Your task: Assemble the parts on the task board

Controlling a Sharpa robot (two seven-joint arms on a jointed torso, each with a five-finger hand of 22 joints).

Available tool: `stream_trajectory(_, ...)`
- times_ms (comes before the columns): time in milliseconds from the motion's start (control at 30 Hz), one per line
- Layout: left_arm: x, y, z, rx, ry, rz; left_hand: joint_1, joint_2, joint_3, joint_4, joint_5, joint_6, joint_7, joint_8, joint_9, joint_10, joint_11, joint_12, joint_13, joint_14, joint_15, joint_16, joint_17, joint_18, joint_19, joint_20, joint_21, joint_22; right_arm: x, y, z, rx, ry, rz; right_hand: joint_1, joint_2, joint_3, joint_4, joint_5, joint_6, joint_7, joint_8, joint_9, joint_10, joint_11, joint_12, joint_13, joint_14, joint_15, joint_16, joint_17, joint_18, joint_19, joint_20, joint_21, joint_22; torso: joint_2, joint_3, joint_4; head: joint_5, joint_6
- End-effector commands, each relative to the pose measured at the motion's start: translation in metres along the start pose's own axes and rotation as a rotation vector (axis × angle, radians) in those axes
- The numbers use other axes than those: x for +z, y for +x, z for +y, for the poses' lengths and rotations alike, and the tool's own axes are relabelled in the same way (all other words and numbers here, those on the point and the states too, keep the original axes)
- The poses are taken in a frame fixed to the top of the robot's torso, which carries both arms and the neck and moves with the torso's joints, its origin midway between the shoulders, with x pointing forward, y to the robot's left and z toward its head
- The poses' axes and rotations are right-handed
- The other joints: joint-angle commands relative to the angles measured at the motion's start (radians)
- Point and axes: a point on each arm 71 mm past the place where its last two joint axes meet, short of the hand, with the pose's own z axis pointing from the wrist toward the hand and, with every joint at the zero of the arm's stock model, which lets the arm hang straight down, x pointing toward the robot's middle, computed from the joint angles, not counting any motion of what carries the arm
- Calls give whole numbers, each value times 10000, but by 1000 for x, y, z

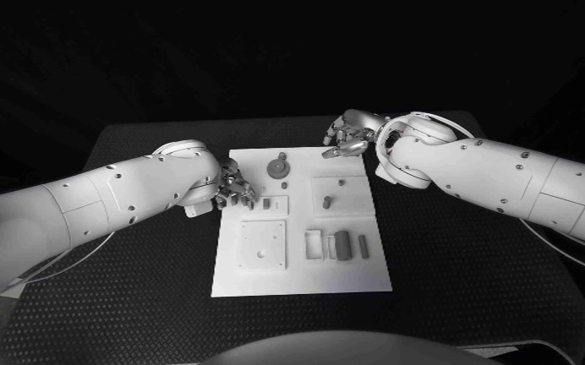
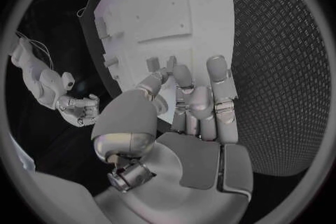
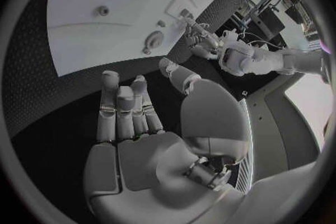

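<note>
The flat white task board (image 1: 301, 276) lay in the middle of the black textured table (image 1: 134, 297), with small grey parts (image 1: 344, 244) set in its recesses and a round gear-shaped piece (image 1: 279, 167) near its far end. The left hand (image 1: 234, 192) rested at the board's left edge; whether it held anything could not be told. The right hand (image 1: 347, 135) hovered beside the board's far right corner, fingers apart and empty.
</note>
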Motion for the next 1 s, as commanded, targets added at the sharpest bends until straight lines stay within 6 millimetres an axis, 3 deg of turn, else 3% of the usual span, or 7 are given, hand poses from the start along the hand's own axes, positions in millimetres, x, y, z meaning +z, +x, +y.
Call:
stream_trajectory(33,-1,-1,2,-561,164,-19,524,492,993,-1071,32,44,42,-10,7,36,39,63,-13,75,-32,38,-11,-95,62,7,55,220,0,1,0,-41,-62,109,-2,62,-6,69,-33,-3,95,38,-16,-46,-30,38,-15,-30,19,32,-17,121,19,-61,-18,150,0,4,6,-4,-6)
stream_trajectory(767,-18,1,6,-905,1023,-1242,633,435,1198,-1246,73,171,5,-3,-4,158,0,27,-79,152,-60,52,-27,-105,133,2,108,210,-1,0,-3,-44,-13,86,-17,68,-10,83,-33,-1,94,45,-20,-45,-31,40,-19,-29,18,31,-18,121,21,-60,-20,150,3,-8,7,-31,-11)
stream_trajectory(1000,-22,-1,-1,25,1542,-2238,636,412,1225,-1243,72,192,-2,-3,-6,183,-9,20,-91,167,-67,46,-34,-99,157,-8,115,206,-1,0,-3,-36,-12,102,-24,68,-12,89,-33,-1,94,47,-22,-45,-31,41,-21,-28,18,31,-19,121,22,-60,-20,149,-2,-9,6,-28,-27)
